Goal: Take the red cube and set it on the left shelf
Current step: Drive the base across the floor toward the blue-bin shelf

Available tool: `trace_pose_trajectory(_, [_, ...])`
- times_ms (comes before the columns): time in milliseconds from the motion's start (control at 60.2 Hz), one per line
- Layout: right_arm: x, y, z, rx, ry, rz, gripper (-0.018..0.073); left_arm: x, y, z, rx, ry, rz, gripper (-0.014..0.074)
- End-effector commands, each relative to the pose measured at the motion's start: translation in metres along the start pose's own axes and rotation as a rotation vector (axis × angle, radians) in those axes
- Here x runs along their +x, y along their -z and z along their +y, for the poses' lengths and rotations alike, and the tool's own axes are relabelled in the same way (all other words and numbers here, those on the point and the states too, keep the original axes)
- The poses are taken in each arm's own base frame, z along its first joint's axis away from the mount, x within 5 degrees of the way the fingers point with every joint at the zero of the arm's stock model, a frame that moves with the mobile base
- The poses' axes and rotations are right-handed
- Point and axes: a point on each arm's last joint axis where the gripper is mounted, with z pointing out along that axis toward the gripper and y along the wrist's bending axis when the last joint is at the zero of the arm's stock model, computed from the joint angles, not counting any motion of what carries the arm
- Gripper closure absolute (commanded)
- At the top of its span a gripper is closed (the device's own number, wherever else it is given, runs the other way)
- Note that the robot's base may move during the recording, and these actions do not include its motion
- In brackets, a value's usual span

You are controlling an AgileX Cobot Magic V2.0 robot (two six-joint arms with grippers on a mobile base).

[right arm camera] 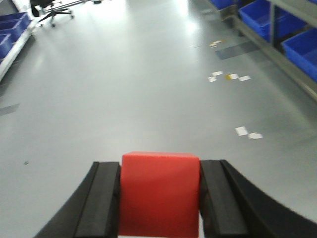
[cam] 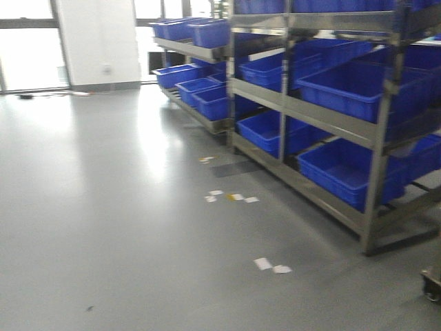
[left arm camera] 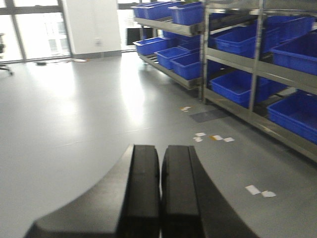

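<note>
Grey floor (cam: 103, 207) is stretching past racks of blue crates (cam: 324, 114) while the right fingers (right arm camera: 101, 203) are clamping the red cube (right arm camera: 159, 191), left fingers (left arm camera: 143, 188) sitting closed on nothing, shelving not yet done.

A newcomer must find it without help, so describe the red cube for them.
In the right wrist view, look past the wide grey floor to the bottom edge, where the right gripper shows two black fingers. The red cube sits clamped between them; it is the only red thing, while the crates are blue.
</note>
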Motion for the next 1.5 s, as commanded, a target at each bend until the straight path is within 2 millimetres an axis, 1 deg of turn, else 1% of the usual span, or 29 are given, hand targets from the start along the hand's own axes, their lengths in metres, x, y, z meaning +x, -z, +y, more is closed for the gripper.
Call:
trace_pose_trajectory(0, [-0.0149,0.0013,0.0033,-0.016,0.001,-0.093,0.0504,-0.0009,0.0001,-0.0002,0.003,0.005,-0.079,0.0495])
trace_pose_trajectory(1479, [-0.0148,0.0009,0.0032,-0.015,0.001,-0.091,0.0504,-0.0009,0.0001,-0.0002,0.003,0.005,-0.079,0.0495])
